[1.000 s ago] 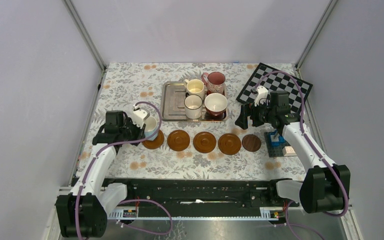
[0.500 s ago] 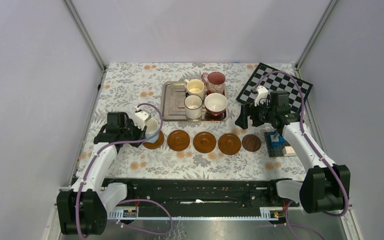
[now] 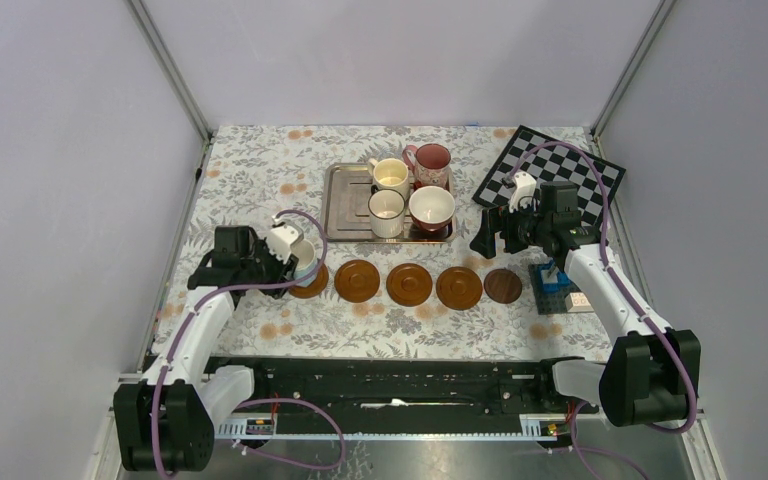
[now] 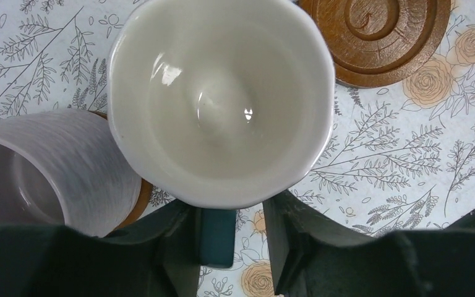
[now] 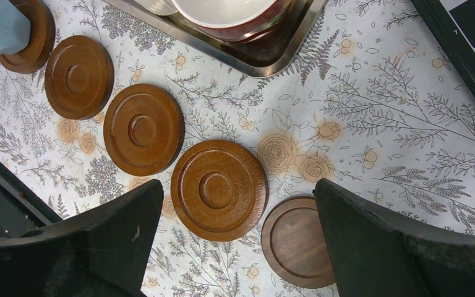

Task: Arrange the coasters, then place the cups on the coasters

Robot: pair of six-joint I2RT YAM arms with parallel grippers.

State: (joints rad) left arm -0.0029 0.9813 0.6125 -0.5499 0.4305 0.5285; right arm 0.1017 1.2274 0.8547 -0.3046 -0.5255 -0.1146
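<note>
- The worktop [image 3: 250, 180] carries a cloth printed with flowers, and everything else lies on it.
- A chessboard [image 3: 550, 175] lies at the far right corner, turned at an angle.
- A silver tray [image 3: 345, 205] sits at the far middle with 4 cups on it: a cream cup [image 3: 391, 178], a dark red cup [image 3: 432, 160], a white cup [image 3: 386, 212] and a red cup with a white inside [image 3: 431, 208].
- The right pincer [image 5: 238, 185] hangs above the right end of the coaster row with its jaws spread wide and nothing between them.
- The left pincer [image 4: 229, 216] is at the left end of the row. Its jaws stand narrowly parted on either side of the blue handle [image 4: 216, 238], and a gap shows between the handle and 1 of the fingers [image 4: 281, 241].
- The light blue cup [image 4: 222, 99] stands upright on the leftmost visible coaster [image 5: 37, 37], its white inside facing up.
- A pale ribbed cup [image 4: 55, 173] stands just beside it in the left wrist view.
- 3 more glossy brown coasters [image 3: 357, 281], [image 3: 409, 284], [image 3: 459, 288] lie bare in a row in front of the tray, close together.
- The darker, smaller coaster [image 3: 503, 286] ends the row on the right, also bare.
- Blue toy bricks [image 3: 550, 278] sit near that coaster, on its right.
</note>
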